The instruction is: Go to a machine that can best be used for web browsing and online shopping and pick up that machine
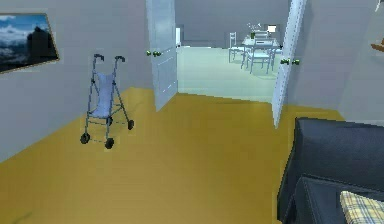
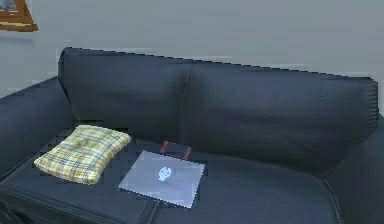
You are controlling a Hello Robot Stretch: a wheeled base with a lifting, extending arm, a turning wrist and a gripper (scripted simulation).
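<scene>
Arm side view: flat grey laptop, probably, on sofa beside plaid pillow.

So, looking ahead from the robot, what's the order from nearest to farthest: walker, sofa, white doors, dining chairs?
1. Sofa, bottom right corner.
2. Walker, left, by the wall.
3. White doors, middle, standing open.
4. Dining chairs, beyond the doorway.

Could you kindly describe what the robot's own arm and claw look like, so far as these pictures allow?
Their colours, shapes and markings cannot be told from these pictures. The arm side view has a dark blue sofa, with a yellow plaid cushion on its seat and a flat grey laptop lying closed beside the cushion.
</scene>
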